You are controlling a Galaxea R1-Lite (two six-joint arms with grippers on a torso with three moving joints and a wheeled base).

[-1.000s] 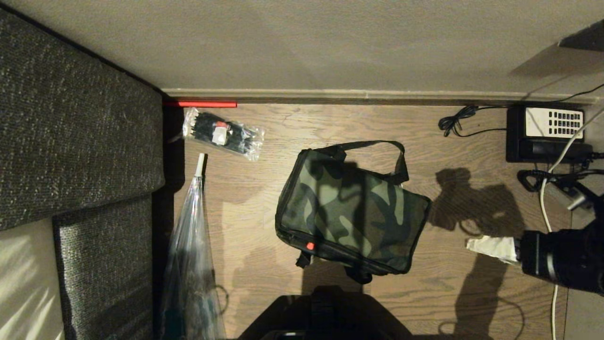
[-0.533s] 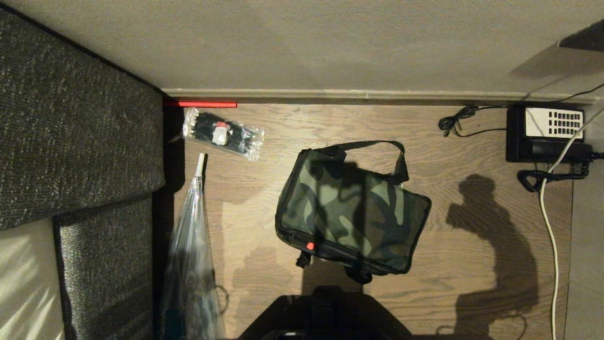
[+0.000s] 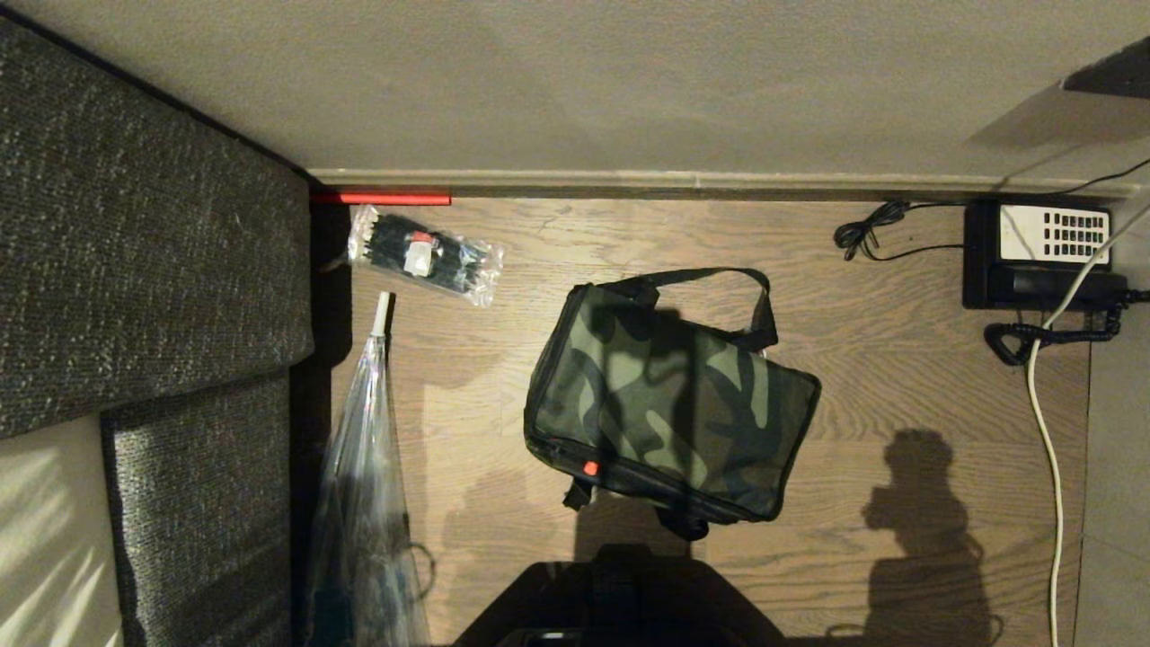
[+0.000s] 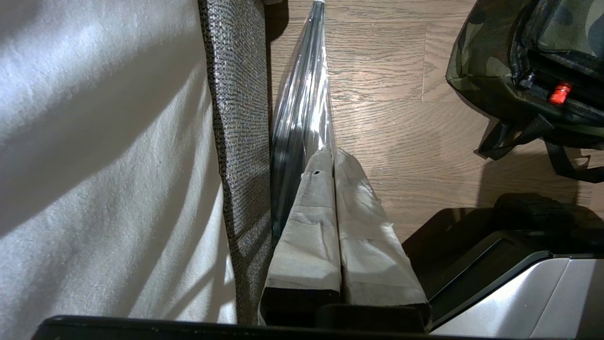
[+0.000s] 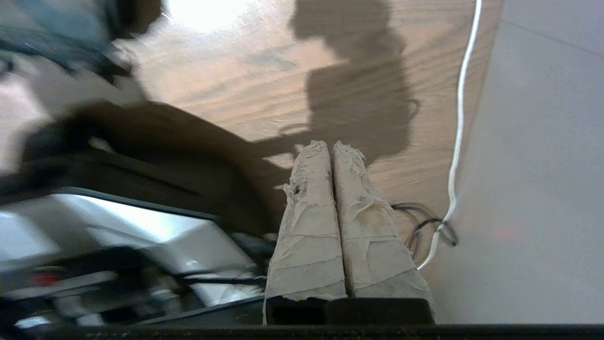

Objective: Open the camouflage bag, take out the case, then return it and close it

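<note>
The camouflage bag (image 3: 669,400) lies zipped shut in the middle of the wooden floor, its black strap arched over its far side and a small red tab (image 3: 590,468) on its near edge. One corner of the bag (image 4: 524,61) also shows in the left wrist view. The case is hidden. Neither arm appears in the head view. My left gripper (image 4: 330,153) is shut and empty, parked low beside the sofa. My right gripper (image 5: 331,145) is shut and empty, low on the right above bare floor, near a white cable (image 5: 460,118).
A dark grey sofa (image 3: 153,270) fills the left side. A clear plastic sleeve (image 3: 364,503) lies along it, and a clear packet of black items (image 3: 422,254) lies near the wall. A black telephone with white keypad (image 3: 1042,256) and its cords sit at the far right.
My right arm has drawn back out of the head view to the lower right. Its shadow on the floor has slid toward the near edge. The bag has not moved.
</note>
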